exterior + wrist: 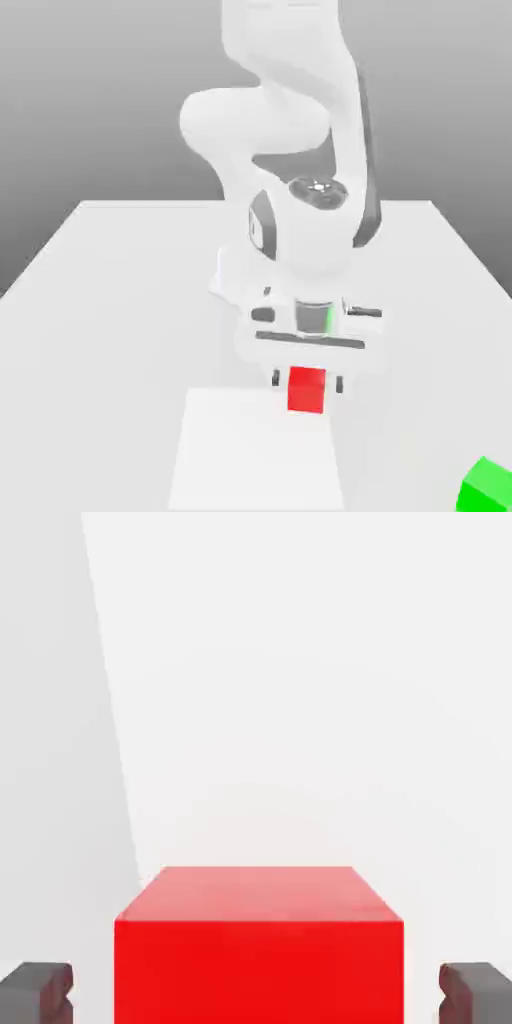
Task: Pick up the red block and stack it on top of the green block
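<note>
Our claw (308, 382) stands open astride the red block (306, 390), ungripped; we judge gripping, lifting and stacking on the green block (487, 488), near the exterior view's right, all remain.

White square panel (257, 450), pale tabletop (90, 350)

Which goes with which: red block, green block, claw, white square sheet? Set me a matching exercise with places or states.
Things
1. Red block
2. Green block
3. Claw
4. White square sheet

Places or states
A. By the exterior view's lower right corner
B. Lying flat, centred in the exterior view's lower part
C. Between two fingers, touching neither
D. Open, a gap showing on each side of what it straddles

Pairs: 1-C, 2-A, 3-D, 4-B
</note>
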Motion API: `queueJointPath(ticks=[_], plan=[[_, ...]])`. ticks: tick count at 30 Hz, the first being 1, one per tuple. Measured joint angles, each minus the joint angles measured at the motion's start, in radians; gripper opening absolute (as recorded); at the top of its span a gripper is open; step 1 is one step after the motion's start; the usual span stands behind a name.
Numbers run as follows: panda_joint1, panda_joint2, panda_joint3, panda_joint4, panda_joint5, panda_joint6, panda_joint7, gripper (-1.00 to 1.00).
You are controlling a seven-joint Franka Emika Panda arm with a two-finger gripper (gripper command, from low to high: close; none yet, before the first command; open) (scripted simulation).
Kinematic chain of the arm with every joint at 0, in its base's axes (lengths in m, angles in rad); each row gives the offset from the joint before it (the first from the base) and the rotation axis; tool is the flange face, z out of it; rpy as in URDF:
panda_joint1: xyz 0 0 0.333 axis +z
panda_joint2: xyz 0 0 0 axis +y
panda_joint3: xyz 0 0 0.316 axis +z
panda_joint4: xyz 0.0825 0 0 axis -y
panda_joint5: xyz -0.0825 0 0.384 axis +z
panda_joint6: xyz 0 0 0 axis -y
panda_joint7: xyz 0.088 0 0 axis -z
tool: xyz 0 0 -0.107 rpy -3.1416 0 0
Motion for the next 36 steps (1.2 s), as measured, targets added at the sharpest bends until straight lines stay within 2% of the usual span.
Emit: queueJointPath(ticks=[4, 8, 12, 21, 32, 36], plan=[[0.008, 0.008, -0.008, 0.001, -0.005, 0.007, 0.004, -1.0], [-0.023, -0.112, 0.048, -0.016, 0.081, -0.095, -0.059, -1.0], [-0.003, -0.247, 0.048, -0.032, 0.145, -0.214, -0.107, -1.0], [0.057, -0.108, 0.082, 0.262, 0.005, -0.374, -0.312, -1.0], [0.099, 0.122, 0.197, 0.661, -0.014, -0.555, -0.705, -1.0], [0.127, 0.251, 0.177, 0.706, -0.062, -0.474, -0.711, -1.0]])
